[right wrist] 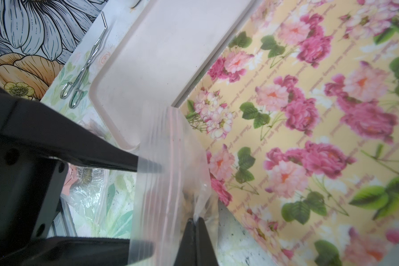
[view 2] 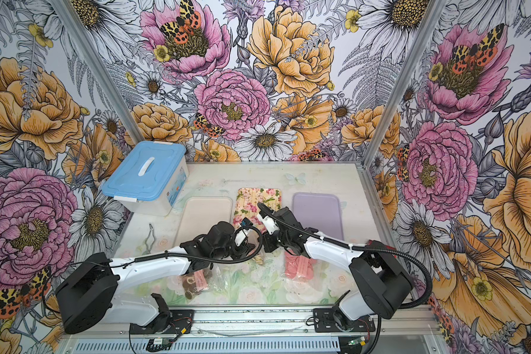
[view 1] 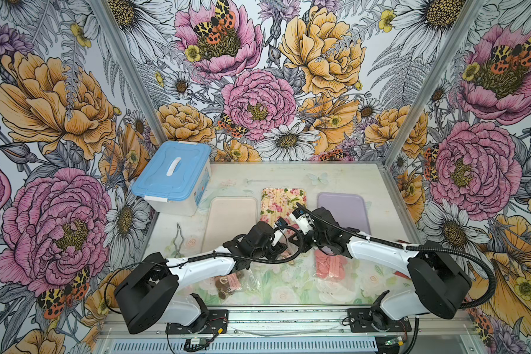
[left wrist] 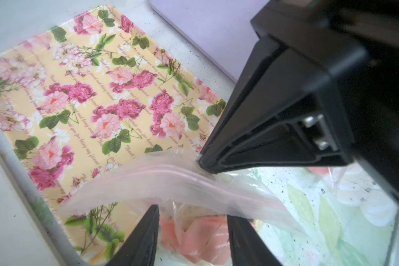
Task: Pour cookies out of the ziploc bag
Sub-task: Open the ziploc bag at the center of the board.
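The clear ziploc bag [right wrist: 171,175] hangs over the near end of the floral tray [left wrist: 83,96], its pink zip strip [left wrist: 171,175] at the top. My right gripper [right wrist: 195,221] is shut on a fold of the bag's film by the mouth; in the left wrist view its tip [left wrist: 202,161] pinches the rim. My left gripper [left wrist: 192,211] is open, its fingers [right wrist: 124,163] both standing on one side of the zip strip without clamping it. Pink cookies [left wrist: 205,235] show through the plastic between the left fingers. In a top view cream cookies [view 2: 259,260] sit low in the bag.
A cream tray [view 1: 230,220] and a lilac tray [view 1: 341,208] flank the floral tray. A blue-lidded box [view 1: 174,177] stands at the back left, metal tongs [view 1: 178,242] lie near it. Two more bags lie in front: brown cookies [view 1: 227,283], pink discs [view 1: 330,265].
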Controlling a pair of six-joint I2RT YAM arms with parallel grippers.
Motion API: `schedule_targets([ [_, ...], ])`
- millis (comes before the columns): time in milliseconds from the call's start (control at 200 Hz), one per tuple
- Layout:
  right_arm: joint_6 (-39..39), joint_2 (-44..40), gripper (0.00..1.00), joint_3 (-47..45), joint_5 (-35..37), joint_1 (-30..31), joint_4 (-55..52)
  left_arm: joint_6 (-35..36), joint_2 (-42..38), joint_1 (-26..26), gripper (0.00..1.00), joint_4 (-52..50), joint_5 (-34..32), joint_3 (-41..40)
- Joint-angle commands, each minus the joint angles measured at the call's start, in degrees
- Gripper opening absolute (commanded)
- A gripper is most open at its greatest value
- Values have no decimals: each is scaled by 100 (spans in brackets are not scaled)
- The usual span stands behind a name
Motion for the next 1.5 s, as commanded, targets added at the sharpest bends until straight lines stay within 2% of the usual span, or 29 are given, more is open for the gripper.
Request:
schedule_targets([
  [0, 91, -176, 0, -6, -156, -1, 268, -9, 104, 24, 52, 352, 226, -32],
  [360, 135, -177, 0, -45, -546, 35, 450, 14, 224, -18, 53, 471, 12, -15],
  [420, 151, -159, 0, -43, -619, 35, 479, 27, 267, -18, 50, 460, 8, 9],
  [530, 172, -150, 0, -44, -691, 52, 520, 24, 386, -21, 32, 401, 11, 87],
  [680, 171, -181, 0, -51, -686, 43, 523, 19, 445, -17, 0, 364, -48, 137],
  [926, 346, -154, 0, -58, -192, -173, 318, -81, 115, 59, 0, 238, -397, 29],
  [1096, 431, -270, 0, -126, 409, -311, 172, -170, 1, 129, 0, 29, -521, 64],
  [1496, 573, -273, 0, -120, 1465, -499, -235, -60, 71, 119, 0, -255, 151, 227],
])
